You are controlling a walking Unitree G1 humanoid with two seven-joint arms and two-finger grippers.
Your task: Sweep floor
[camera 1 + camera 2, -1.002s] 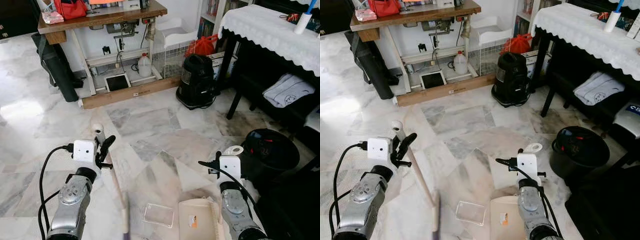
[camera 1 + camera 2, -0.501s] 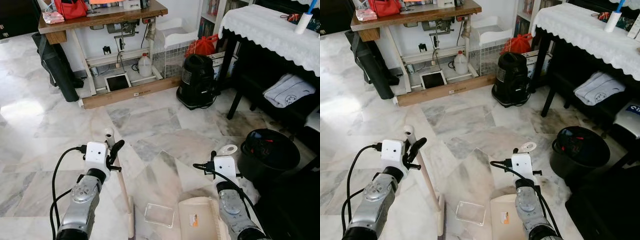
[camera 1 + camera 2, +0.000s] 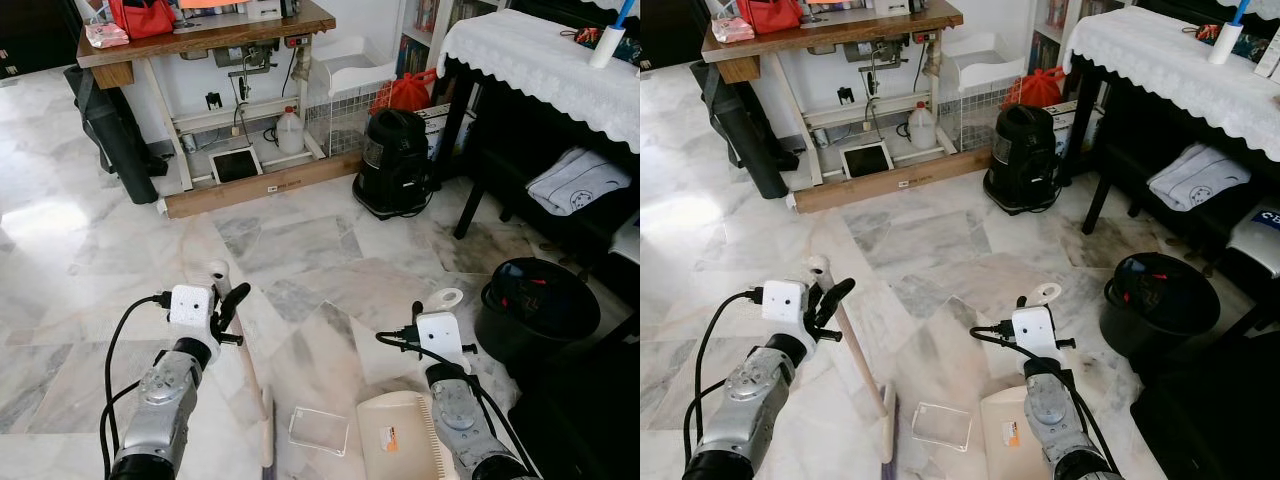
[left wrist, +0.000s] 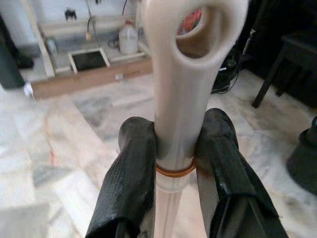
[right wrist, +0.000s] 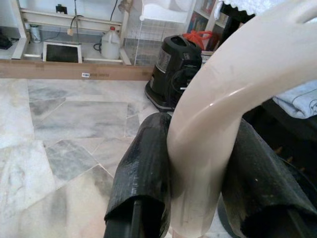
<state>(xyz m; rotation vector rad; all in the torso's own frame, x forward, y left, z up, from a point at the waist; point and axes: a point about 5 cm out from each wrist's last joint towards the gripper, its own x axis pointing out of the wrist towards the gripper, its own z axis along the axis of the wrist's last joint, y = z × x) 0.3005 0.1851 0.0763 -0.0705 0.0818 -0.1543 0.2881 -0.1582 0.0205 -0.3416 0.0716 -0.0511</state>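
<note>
Left wrist view: left gripper has both black fingers pinched tight on the cream broom handle, just below its hanging-hole end, orange band at finger level. Head views show that broom slanting from the left gripper down to its head on the marble floor, touching or just beside a clear flat plastic piece (cannot tell which). Just right of the plastic sits the cream dustpan, mouth side toward it, pan flat on the floor. Right gripper is clamped on the dustpan's curved cream handle, one finger each side, handle loop end sticking up past the wrist camera in the left eye view. Both silver arms reach forward low, left arm on the left, right arm on the right, black cables looped off each. Further out: black bin to the right of the dustpan arm, near a dark piano with a white lace cover. Black canister vacuum stands on the floor ahead, beside a white wire rack and red bag. Wooden sewing table at the back, red bag on top, white jug under it, black case leaning at its left.
</note>
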